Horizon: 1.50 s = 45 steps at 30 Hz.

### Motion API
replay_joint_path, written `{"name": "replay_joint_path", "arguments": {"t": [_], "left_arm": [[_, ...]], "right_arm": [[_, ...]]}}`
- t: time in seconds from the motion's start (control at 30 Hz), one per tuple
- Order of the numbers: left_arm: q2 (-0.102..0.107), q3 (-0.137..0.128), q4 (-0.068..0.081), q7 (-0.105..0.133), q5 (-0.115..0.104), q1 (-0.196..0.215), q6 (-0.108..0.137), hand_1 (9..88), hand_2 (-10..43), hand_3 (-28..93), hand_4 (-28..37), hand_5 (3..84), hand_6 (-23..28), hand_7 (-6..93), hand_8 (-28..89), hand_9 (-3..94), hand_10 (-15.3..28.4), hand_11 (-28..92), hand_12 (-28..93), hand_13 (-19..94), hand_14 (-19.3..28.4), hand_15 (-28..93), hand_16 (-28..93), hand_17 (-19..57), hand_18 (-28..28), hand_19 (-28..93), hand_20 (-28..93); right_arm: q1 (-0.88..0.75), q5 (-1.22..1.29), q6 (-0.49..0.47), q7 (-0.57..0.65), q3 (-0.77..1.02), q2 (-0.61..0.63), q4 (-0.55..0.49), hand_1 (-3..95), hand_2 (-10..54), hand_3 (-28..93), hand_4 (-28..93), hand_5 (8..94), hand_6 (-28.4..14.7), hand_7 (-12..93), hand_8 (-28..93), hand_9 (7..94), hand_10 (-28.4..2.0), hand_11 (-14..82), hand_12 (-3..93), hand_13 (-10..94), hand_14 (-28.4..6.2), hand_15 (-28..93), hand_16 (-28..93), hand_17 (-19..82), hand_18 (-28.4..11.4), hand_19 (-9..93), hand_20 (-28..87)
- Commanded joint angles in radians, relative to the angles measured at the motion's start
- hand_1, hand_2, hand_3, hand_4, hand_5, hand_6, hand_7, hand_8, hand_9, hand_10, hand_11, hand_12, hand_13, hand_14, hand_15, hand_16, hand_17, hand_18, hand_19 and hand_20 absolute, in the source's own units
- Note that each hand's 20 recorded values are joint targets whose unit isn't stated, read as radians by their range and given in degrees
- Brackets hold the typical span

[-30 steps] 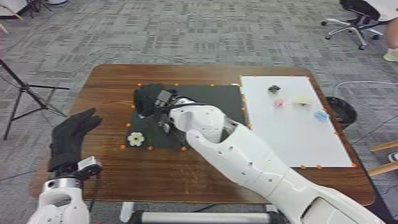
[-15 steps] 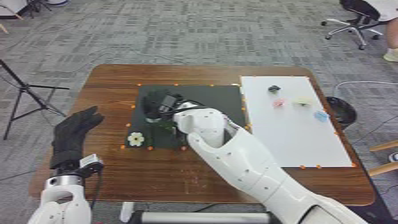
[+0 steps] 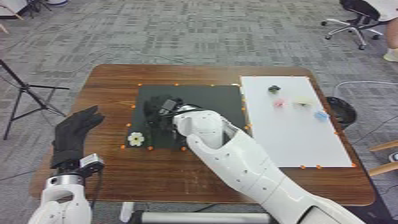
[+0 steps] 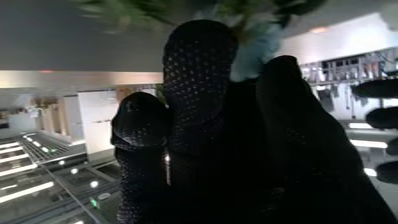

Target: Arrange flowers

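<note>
In my head view, the white flower (image 3: 136, 139) lies on the black mat (image 3: 209, 94), in its near left corner, face up. It's about as long as it is wide, so I can't pick out a long axis. Its pale petals ring a yellowish centre.

On the white sheet (image 3: 306, 145) to the right I have a pink flower (image 3: 278, 102), with a pale yellow flower (image 3: 302, 101) just beside it, a blue flower (image 3: 321, 115) nearer me and a small dark piece (image 3: 274, 88) farther off. They're too small for me to tell which way they point.

My right hand (image 3: 163, 110) is over the mat's left part. Up close in the wrist view, its fingers (image 4: 197, 75) are partly curled, with a blurred pale-blue thing (image 4: 253, 50) showing between the tips; I can't tell whether they grip it. Beyond them, green foliage (image 4: 133, 10) splays narrow leaflets several ways, with no single axis I can read.

My left hand (image 3: 75, 132) is by the desk's (image 3: 111, 102) left edge, fingers outstretched and holding nothing.
</note>
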Motion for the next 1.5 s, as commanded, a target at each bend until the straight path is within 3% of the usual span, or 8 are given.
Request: {"name": "replay_joint_path", "arguments": {"t": [0.03, 0.37, 0.47, 0.57, 0.87, 1.0, 1.2, 1.5], "left_arm": [[0.005, 0.006, 0.002, 0.001, -0.005, -0.007, -0.011, 22.2, 11.6, 71, -28.3, 54.2, 1.1, 16.3, -8, 56.3, 14.2, 22, 15, 48, 17.5, 18, 2, 11.4, 11.3, 7, 21], [0.001, 0.003, -0.001, 0.006, -0.004, 0.0, -0.008, 22.1, 11.0, 71, -28.3, 54.1, 1.1, 16.4, -7, 56.3, 14.3, 22, 15, 48, 17.5, 18, 2, 11.3, 11.3, 7, 21], [0.0, 0.002, -0.005, 0.004, -0.005, 0.005, -0.002, 21.4, 8.6, 71, -28.3, 54.0, 1.2, 16.4, -7, 56.0, 14.3, 22, 15, 48, 17.5, 18, 2, 11.3, 11.3, 7, 21], [0.002, -0.002, -0.006, 0.004, -0.004, 0.009, -0.002, 21.1, 7.6, 71, -28.3, 53.9, 1.3, 16.3, -7, 56.0, 14.3, 22, 15, 48, 17.4, 18, 2, 11.3, 11.3, 7, 21], [-0.002, -0.008, -0.008, -0.001, -0.002, 0.013, -0.002, 20.7, 6.7, 71, -28.3, 53.6, 1.4, 16.1, -7, 55.8, 14.2, 22, 15, 48, 17.5, 18, 2, 11.2, 11.4, 7, 21], [-0.001, -0.012, -0.011, 0.0, -0.005, 0.02, -0.001, 20.6, 6.7, 71, -28.3, 53.6, 1.5, 16.1, -7, 55.8, 14.2, 22, 15, 48, 17.5, 18, 2, 11.1, 11.4, 7, 21], [-0.004, -0.016, -0.015, 0.0, -0.005, 0.027, 0.003, 20.5, 6.5, 71, -28.3, 53.6, 1.4, 16.1, -7, 55.7, 14.2, 22, 15, 48, 17.5, 18, 2, 11.1, 11.4, 7, 21], [-0.008, -0.009, -0.01, 0.002, -0.001, 0.016, -0.008, 20.4, 6.4, 71, -28.3, 53.6, 1.4, 16.3, -7, 55.8, 14.3, 22, 15, 48, 17.6, 18, 2, 11.0, 11.4, 7, 21]], "right_arm": [[0.049, 0.053, 0.075, 0.03, -0.046, -0.005, -0.015, 57.8, 11.8, 37, -15, 58.9, 3.9, 16, -3, 59.2, -3.7, 7.9, 5.0, 85, -2.9, 43, 32, 50, -12.5, 84, 49], [0.059, 0.017, -0.011, -0.007, -0.004, -0.02, 0.001, 57.6, 11.9, 38, -15, 58.6, 3.9, 17, -3, 59.1, -3.6, 8.0, 5.0, 85, -2.9, 43, 32, 50, -12.5, 83, 49], [0.079, 0.057, -0.068, -0.01, 0.003, -0.014, -0.008, 49.9, 10.4, 45, -16, 56.6, 3.1, 16, -4, 57.0, -4.8, 7.6, 5.0, 84, -3.8, 43, 32, 48, -13.7, 83, 49], [0.111, 0.1, -0.061, 0.003, -0.027, 0.016, -0.024, 39.2, 8.2, 55, -15, 52.8, 1.3, 14, -10, 53.4, -7.1, 6.9, 5.4, 81, -6.0, 43, 31, 46, -15.9, 82, 50], [0.167, 0.311, 0.021, 0.092, -0.153, 0.147, -0.144, 32.7, 8.6, 54, -14, 52.1, -0.3, 12, -9, 53.7, -8.9, 7.0, 6.5, 80, -7.7, 44, 31, 45, -17.3, 82, 50], [0.172, 0.36, 0.045, 0.101, -0.198, 0.208, -0.197, 32.0, 9.0, 53, -13, 53.3, -0.7, 11, -9, 55.7, -9.6, 7.3, 7.0, 81, -7.7, 44, 30, 45, -18.0, 82, 50], [0.144, 0.392, 0.03, 0.104, -0.215, 0.255, -0.231, 31.6, 9.6, 51, -12, 63.6, 0.7, 13, -9, 66.1, -10.2, 9.0, 8.5, 84, -7.2, 45, 31, 47, -18.3, 85, 49], [0.116, 0.359, -0.011, 0.1, -0.183, 0.22, -0.196, 31.8, 10.5, 50, -12, 67.0, 1.2, 14, -9, 69.3, -10.3, 9.3, 8.9, 85, -7.0, 45, 31, 48, -18.2, 87, 48]]}}
